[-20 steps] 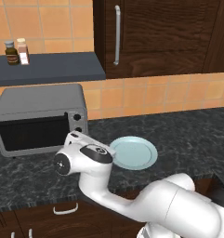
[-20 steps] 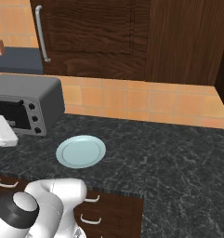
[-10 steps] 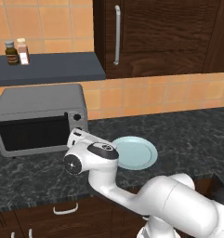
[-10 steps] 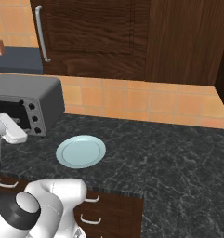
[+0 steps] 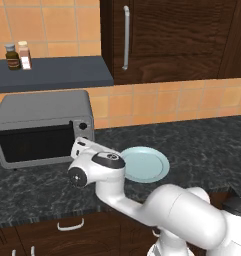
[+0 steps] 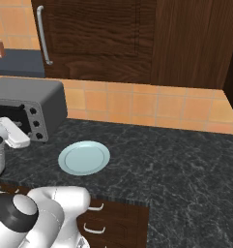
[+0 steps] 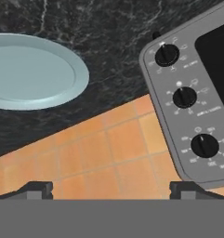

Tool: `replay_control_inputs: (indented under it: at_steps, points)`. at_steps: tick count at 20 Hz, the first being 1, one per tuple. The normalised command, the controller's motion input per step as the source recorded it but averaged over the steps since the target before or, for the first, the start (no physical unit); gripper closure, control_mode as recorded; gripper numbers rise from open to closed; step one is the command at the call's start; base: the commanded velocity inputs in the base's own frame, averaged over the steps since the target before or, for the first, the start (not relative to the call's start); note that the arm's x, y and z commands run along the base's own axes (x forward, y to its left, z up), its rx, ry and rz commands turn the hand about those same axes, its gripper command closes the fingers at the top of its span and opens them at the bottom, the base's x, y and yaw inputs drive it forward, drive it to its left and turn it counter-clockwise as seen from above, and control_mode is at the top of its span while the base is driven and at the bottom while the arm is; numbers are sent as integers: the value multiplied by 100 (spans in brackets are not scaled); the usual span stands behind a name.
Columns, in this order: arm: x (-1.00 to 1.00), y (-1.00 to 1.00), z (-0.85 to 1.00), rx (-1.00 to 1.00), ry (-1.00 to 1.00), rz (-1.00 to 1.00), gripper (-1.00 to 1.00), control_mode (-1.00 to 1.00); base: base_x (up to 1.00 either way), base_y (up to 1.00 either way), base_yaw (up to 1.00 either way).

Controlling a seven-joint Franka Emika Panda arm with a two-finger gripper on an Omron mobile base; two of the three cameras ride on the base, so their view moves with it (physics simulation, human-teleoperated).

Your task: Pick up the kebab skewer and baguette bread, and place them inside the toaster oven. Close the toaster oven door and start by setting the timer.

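hand view | toaster oven (image 7: 187, 93) boxy grey metal | three round black knobs (image 7: 184, 97)

The arm is bent forward at a raised elbow, and the gripper (image 7: 111, 190) is held with fingertips (image 7: 36, 189) spread wide, nothing between.

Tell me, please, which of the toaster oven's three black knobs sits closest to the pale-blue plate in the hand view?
The knob at the panel's end nearest the plate; the other two sit progressively farther away.
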Motion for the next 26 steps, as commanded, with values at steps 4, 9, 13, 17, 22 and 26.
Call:
replay_control_inputs:
  at_steps: [4, 9, 13, 17, 22, 26]
  points:
    - [23, 5, -10, -4, -3, 9, -100, -100, 0, 0, 0]
    - [12, 0, -2, -4, -5, 19, -100, -100, 0, 0, 0]
    - [12, 0, -7, -5, -2, 19, -100, -100, 0, 0, 0]
    - [14, 0, -17, -5, 0, 8, -100, -100, 0, 0, 0]
    - [4, 7, -7, -3, -1, 1, -100, -100, 0, 0, 0]
    - [6, 25, -1, -2, -9, 0, -100, -100, 0, 0, 0]
